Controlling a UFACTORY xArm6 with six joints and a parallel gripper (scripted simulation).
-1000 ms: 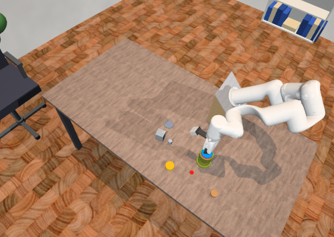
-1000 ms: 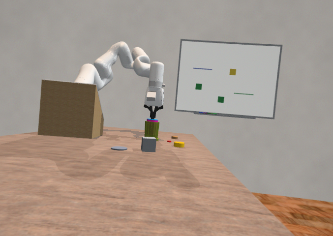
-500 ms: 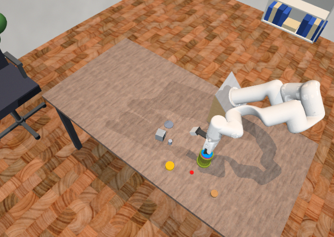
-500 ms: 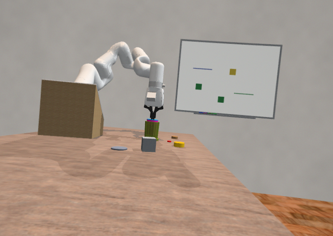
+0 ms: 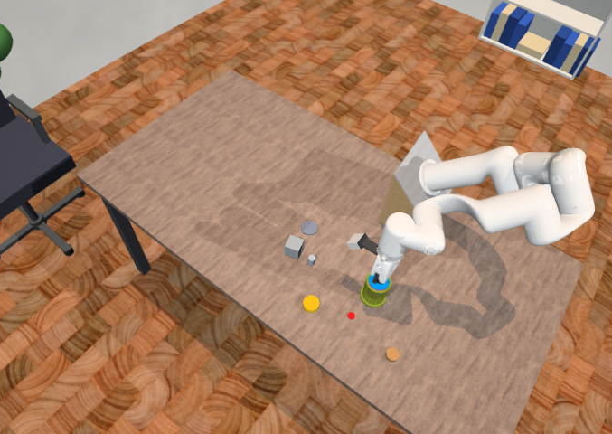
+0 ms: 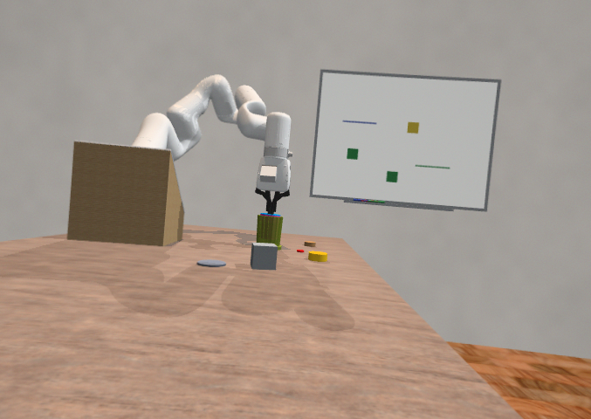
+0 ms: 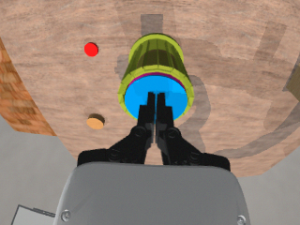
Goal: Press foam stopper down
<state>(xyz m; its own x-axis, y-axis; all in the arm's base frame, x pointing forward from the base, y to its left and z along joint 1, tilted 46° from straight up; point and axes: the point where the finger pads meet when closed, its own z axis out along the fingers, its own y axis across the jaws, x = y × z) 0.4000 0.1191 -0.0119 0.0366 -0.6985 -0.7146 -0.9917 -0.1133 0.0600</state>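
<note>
Gripper: the gripper [image 7: 156, 101] pointed straight down over the jar, its black fingers [image 5: 380, 278] pressed together with nothing between them.
Stopper: the blue foam stopper [image 7: 141, 101] lay directly beneath the closed fingertips, which met its top face near the middle; a thin magenta band showed around its edge.
Stopper height: in the exterior view only a thin blue and magenta sliver [image 6: 270, 215] showed above the rim; whether it sat exactly level could not be told.
Jar: the ribbed green jar [image 6: 269, 230] stood upright on the table [image 5: 224, 153], towards the side edge nearest the whiteboard [image 6: 404, 140].
Near the jar: a small red dot [image 5: 351, 316] lay just beside it, a yellow disc [image 5: 311, 303] a little farther off, and an orange disc [image 5: 392, 353] apart along the same edge.
Other items: a grey cube [image 5: 293, 246], a small grey peg [image 5: 311, 259] and a flat grey disc [image 5: 308, 227] sat on the jar's other side.
Arm: the white arm [image 5: 522, 194] reached from behind a brown box [image 6: 120, 193].
</note>
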